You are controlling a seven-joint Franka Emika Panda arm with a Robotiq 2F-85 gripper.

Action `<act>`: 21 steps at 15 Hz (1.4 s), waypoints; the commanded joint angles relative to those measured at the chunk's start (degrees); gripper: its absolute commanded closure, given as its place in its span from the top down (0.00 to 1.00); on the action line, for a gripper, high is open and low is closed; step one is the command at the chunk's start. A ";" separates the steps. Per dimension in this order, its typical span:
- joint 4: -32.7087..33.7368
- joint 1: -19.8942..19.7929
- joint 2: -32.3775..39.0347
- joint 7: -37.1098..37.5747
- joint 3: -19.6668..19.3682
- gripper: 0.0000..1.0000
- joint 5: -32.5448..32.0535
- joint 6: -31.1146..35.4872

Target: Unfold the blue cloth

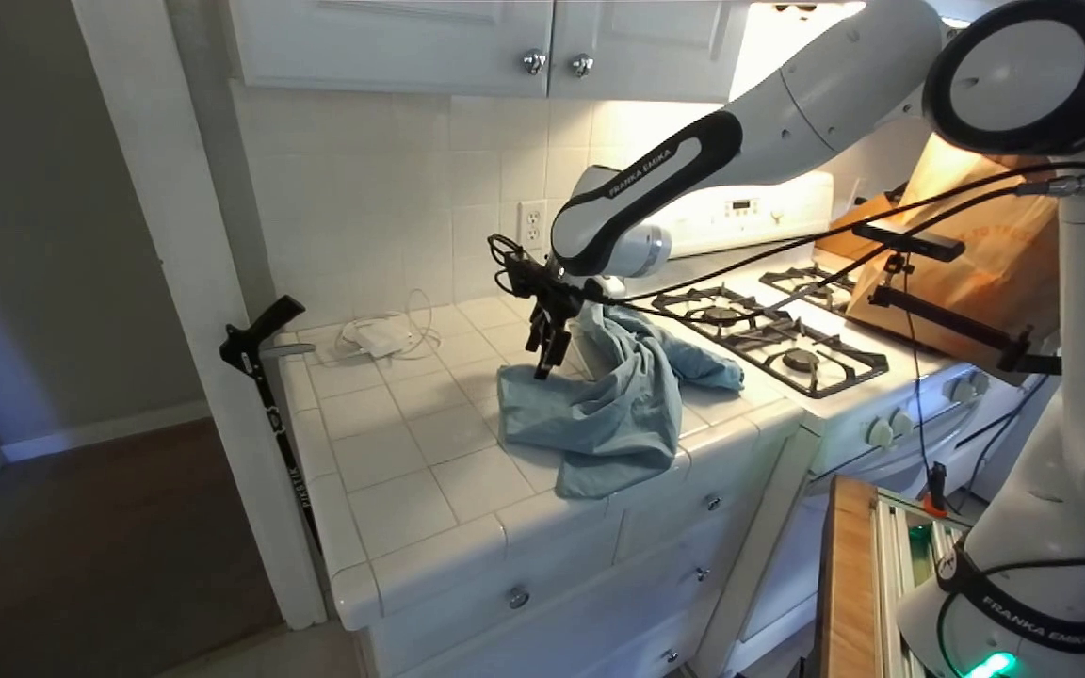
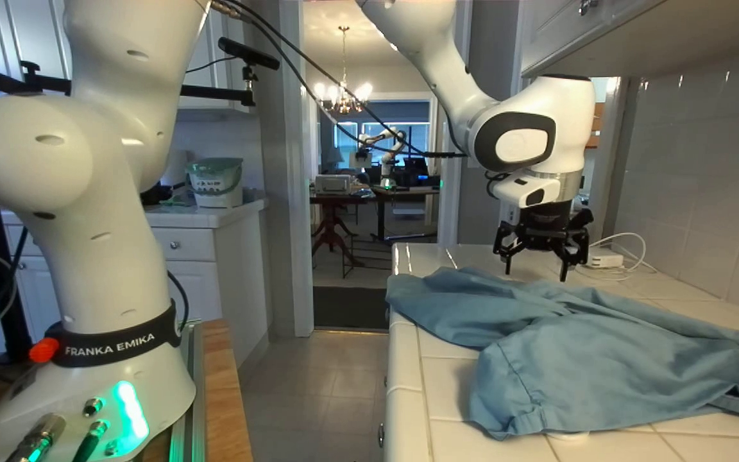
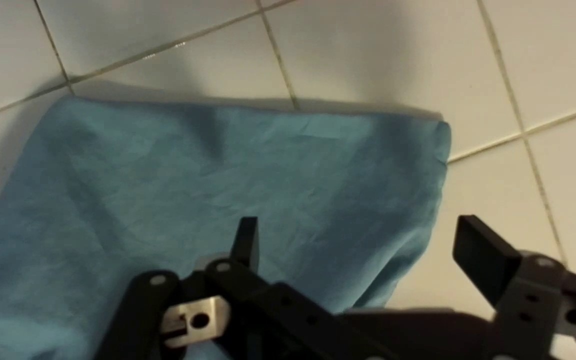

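Nearest: rounded front edge of the white square-tiled surface [image 1: 448, 452], white drawer fronts [image 1: 467, 612] below it. Plain dusty-blue soft fabric cloth [image 1: 623, 414] lies on the surface, part of it right at that edge. Wide stretch of open tile on the cloth's side away from the white gas stove with black grates [image 1: 849, 441]. Cloth is crumpled, bunched in deep folds; one flap lies flatter, straight border, squared corner. Another end sits by the stove, contact unclear. Black two-jawed end effector [image 2: 535, 273] over the flatter flap, jaws spread wide: in the wrist view one jaw above blue fabric, the other above tile just past the cloth's border. The tips don't touch either. Far back: small white box with thin white cable [image 1: 380, 337].
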 commanded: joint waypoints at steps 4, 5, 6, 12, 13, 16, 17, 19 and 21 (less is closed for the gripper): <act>1.94 4.50 3.02 0.10 -5.51 0.95 1.39 -1.34; 2.03 4.63 3.36 -0.31 -5.62 0.98 1.52 -0.95; 2.21 4.73 3.71 -0.38 -5.70 0.77 1.55 -0.89; 3.50 4.97 5.29 -1.07 -5.47 0.34 1.81 -0.78; 3.57 5.05 5.32 -1.07 -5.49 0.26 1.75 -0.77; 3.77 5.13 5.02 -1.76 -5.23 0.05 1.81 -0.66; 3.91 5.18 4.89 -2.02 -5.12 0.01 1.86 -0.60; 4.31 5.42 4.69 -3.14 -4.63 0.00 1.99 0.11; 5.47 5.90 4.70 -4.76 -3.99 0.01 1.99 1.03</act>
